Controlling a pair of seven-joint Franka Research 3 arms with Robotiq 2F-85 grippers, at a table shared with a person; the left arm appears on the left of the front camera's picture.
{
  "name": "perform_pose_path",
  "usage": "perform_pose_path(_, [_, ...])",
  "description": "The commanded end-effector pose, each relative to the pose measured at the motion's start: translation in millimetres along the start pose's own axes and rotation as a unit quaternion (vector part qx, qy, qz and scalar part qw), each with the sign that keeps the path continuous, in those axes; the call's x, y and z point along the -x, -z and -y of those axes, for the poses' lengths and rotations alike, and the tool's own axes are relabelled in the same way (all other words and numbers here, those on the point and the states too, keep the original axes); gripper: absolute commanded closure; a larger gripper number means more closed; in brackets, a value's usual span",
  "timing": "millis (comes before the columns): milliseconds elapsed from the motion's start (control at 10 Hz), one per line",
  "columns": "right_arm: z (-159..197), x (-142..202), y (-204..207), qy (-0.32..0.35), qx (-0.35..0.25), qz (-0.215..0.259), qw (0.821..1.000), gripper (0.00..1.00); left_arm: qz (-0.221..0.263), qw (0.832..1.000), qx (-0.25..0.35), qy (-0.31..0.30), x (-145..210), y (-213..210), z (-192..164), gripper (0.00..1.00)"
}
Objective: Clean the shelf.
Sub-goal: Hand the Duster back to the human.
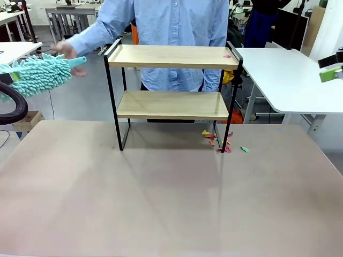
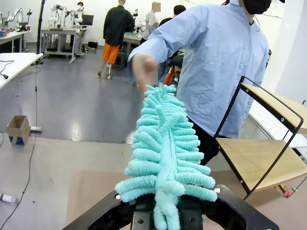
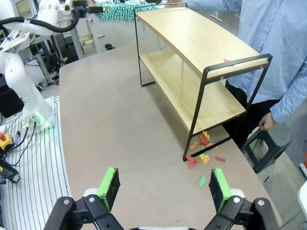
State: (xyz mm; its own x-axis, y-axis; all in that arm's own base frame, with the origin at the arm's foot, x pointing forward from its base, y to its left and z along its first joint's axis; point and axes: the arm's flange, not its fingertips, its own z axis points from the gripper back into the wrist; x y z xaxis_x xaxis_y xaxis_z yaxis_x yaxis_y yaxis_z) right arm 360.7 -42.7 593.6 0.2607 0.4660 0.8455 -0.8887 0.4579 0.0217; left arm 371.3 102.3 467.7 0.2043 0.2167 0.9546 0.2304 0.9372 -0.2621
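L gripper (image 2: 165, 215) is clamped on the fluffy end of a teal duster (image 2: 165, 153), which sticks straight out ahead of its fingers; in the front view the duster (image 1: 35, 75) hangs at upper L, off the table edge. A person's hand (image 2: 143, 72) is at the duster's far tip, blurred, can't tell if it touches. In the front view that hand (image 1: 69, 53) sits just beyond the duster's tip w/ a teal bit poking out past it. Shelf (image 2: 261, 148) is ahead and to the R of the L gripper, apart from the duster; the duster's tip is near the top board's L end but not over it. Shelf (image 1: 172, 93) stands on the tan table (image 1: 161, 203) toward its far side, person in a blue shirt (image 1: 171, 21) right behind it. R gripper (image 3: 164, 186) is spread wide w/ nothing between its green pads (image 3: 110, 186), held above the table; the shelf (image 3: 201, 72) is ahead of it, slightly to the R in its view, well apart. Paper scraps (image 3: 201, 155), red, yellow, green, lie on the table by the shelf's near foot, betw. R gripper and shelf; one green bit (image 3: 202, 180) is closest to the gripper. In the front view the scraps (image 1: 218, 140) sit at the shelf's R leg, w/ a green one (image 1: 244, 149) a little further R. One pink scrap (image 1: 227, 55) lies on the top board near its R end. R gripper's pad (image 1: 330, 73) shows at the far R edge of the front view, level w/ the top board, well off to the side of the shelf.
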Motion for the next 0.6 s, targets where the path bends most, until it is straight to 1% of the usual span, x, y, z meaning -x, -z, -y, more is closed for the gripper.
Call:
perform_pose_path(0, [2.4, -1.5, -2.6, -0.010, -0.001, -0.001, 1.000, 0.00, -0.001, 1.000, 0.005, -0.001, -1.5, -0.7, 0.2, 0.83])
perform_pose_path(300, [2.4, -1.5, -2.6, -0.010, -0.001, -0.001, 1.000, 0.00, -0.001, 1.000, 0.005, -0.001, -1.5, -0.7, 0.2, 0.83])
perform_pose_path(400, [2.4, -1.5, -2.6, -0.010, -0.001, -0.001, 1.000, 0.00, 0.000, 1.000, 0.001, 0.000, 0.3, 0.2, 0.2, 0.24])
perform_pose_path(500, [2.4, -1.5, -2.6, -0.010, -0.001, -0.001, 1.000, 0.00, -0.013, 1.000, 0.011, -0.005, -7.9, -5.6, 1.0, 0.25])
